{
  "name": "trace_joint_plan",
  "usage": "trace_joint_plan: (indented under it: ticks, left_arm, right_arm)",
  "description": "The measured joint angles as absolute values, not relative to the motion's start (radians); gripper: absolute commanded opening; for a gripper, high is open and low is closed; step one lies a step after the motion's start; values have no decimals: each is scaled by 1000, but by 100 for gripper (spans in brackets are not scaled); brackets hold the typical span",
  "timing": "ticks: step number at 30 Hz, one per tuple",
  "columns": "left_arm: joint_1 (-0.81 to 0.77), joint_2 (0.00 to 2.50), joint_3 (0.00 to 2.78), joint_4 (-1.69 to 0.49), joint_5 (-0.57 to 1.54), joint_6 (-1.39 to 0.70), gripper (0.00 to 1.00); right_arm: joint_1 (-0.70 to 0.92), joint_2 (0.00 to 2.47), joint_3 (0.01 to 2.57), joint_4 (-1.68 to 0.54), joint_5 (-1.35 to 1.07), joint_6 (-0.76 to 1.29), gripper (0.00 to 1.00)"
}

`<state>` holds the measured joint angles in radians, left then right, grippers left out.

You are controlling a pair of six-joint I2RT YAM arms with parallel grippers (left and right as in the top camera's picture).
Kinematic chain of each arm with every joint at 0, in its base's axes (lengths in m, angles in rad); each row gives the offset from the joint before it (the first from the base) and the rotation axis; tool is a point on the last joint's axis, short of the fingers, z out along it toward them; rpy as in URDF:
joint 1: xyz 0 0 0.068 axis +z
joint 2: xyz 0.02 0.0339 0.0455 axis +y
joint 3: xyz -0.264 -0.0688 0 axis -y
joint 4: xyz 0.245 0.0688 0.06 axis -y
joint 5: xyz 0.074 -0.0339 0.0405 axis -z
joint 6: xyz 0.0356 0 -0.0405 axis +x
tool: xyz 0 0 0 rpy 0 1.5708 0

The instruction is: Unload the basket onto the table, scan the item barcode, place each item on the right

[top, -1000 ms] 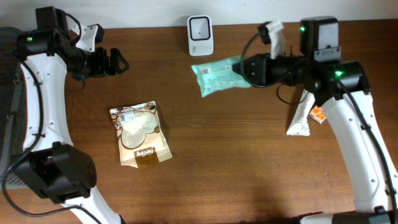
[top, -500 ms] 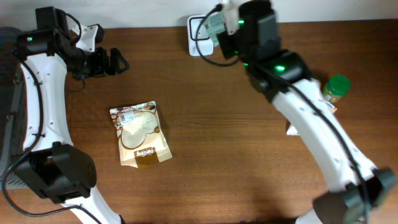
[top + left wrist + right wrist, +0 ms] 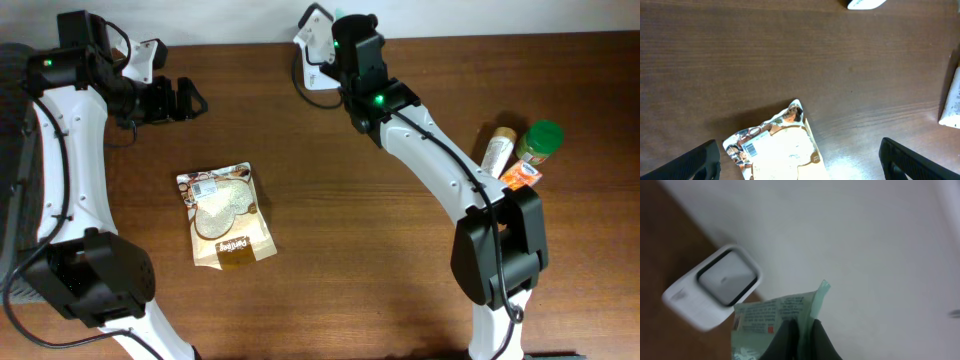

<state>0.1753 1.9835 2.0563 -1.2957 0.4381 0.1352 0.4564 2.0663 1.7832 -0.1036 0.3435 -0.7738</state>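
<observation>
While the green packet (image 3: pixel 771 317) is pinched in the closed right gripper (image 3: pixel 799 330) just beside the scanner (image 3: pixel 715 287) — its free end turned toward it — the left gripper (image 3: pixel 802 160) is seen wide open, well apart.

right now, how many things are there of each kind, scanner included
pouches: 2, brown pouch and green pouch
scanner: 1
tube: 1
green-lidded jar: 1
orange packet: 1
total: 6
</observation>
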Motion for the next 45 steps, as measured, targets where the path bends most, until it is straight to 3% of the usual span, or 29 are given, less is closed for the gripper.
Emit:
trace_joint_plan:
  ticks: [9,16,20,28,31,35,40,45]
  left_arm:
    - [175,1983,2056,-1296,438,135,99]
    - [175,1983,2056,-1297,438,135,99]
    - [175,1983,2056,-1297,438,135,99]
    - [175,1983,2056,-1297,438,135,99]
    - [175,1983,2056,-1297,438,135,99]
    - [175,1983,2056,-1297,438,135,99]
    - [175,1983,2056,-1297,438,135,99]
    - [175,1983,2056,-1297,438,135,99]
  right_arm:
    - [460,2066,1784,-316,194,-639,4]
    - [435,2041,1784,-634,-159,-190,4]
    - [377,2028,1782,-791,-325,-43,4]
    - [260,2005,1581,-646,-438,322,4]
    - [228,2006,1491,-610,-444,326,10]
    - [170,2006,1498,-624,-464,243,25]
    - [76,2006,1506,-742,-530,208,25]
    - [133,2006,1480,-781,-517,208,19]
